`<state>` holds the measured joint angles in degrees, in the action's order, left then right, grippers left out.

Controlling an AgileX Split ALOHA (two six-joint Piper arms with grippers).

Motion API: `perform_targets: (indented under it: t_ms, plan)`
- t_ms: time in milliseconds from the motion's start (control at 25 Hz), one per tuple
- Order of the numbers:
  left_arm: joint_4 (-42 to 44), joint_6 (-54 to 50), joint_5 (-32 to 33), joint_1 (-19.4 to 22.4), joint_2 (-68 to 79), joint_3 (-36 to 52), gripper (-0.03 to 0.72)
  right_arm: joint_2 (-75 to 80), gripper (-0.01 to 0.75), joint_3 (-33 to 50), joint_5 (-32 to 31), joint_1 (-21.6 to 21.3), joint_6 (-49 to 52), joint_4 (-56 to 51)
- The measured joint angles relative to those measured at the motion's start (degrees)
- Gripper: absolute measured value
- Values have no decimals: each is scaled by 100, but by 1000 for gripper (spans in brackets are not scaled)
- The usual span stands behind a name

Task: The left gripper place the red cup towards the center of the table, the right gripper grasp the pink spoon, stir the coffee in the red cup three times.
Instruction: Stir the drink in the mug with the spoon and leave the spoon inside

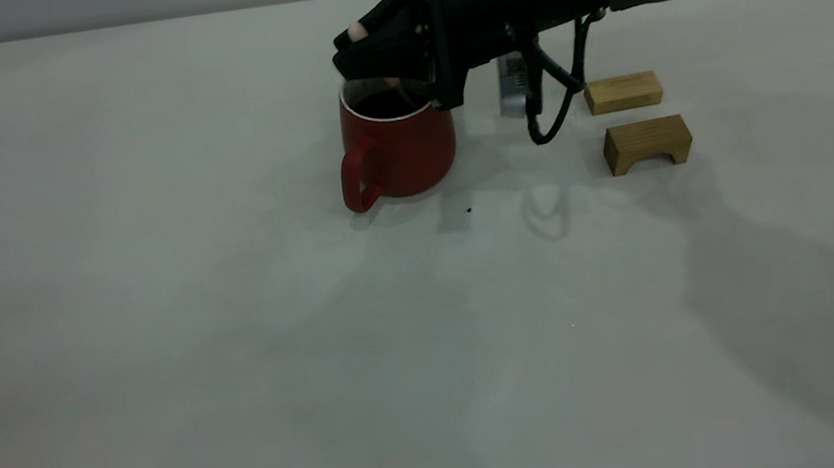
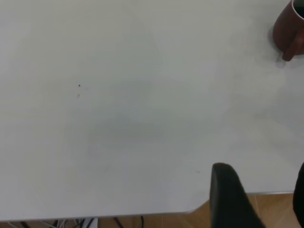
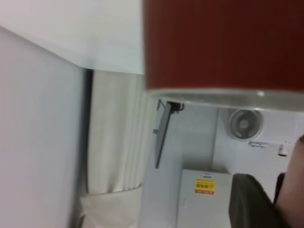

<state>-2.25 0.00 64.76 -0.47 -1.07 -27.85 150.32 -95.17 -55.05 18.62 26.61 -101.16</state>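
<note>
The right gripper [image 1: 373,54] hangs directly over the mouth of the red cup [image 1: 398,150], fingers pinched on the pink spoon [image 1: 358,31], whose pale handle end shows above the fingertips. The spoon's stem slants down into the coffee [image 1: 386,104]. Two tan wooden blocks [image 1: 635,119] lie close together to the cup's right, under the arm. The right arm reaches in nearly level from the upper right, cables looping below it. The cup stands upright on the table [image 1: 161,334], handle toward the camera-left. The left gripper [image 2: 259,199] sits at the table edge, far from the cup, fingers spread.
</note>
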Motion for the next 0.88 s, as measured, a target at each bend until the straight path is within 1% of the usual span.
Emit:
perform_targets:
  t_ms: [160, 240, 320, 400, 480, 560, 640, 760, 880]
  plan:
    - [0, 0, 0, 0, 0, 0, 407, 236, 123, -580, -148, 136, -8, 14]
    - [0, 0, 0, 0, 0, 0, 407, 265, 123, -693, -123, 120, -19, 14]
    - [0, 0, 0, 0, 0, 0, 407, 265, 123, -712, -104, 17, -40, 29]
    - [0, 0, 0, 0, 0, 0, 407, 242, 123, -628, -98, -140, -78, 29]
    - [0, 0, 0, 0, 0, 0, 407, 101, 123, -290, -31, -257, -78, 23]
    - [0, 0, 0, 0, 0, 0, 407, -116, 123, 182, 20, -301, -89, -20]
    - [0, 0, 0, 0, 0, 0, 407, -261, 123, 436, 41, -294, -95, -15]
    - [0, 0, 0, 0, 0, 0, 407, -244, 123, 387, -37, -150, -105, -1]
    - [0, 0, 0, 0, 0, 0, 407, -73, 123, 25, -232, 44, -38, 11]
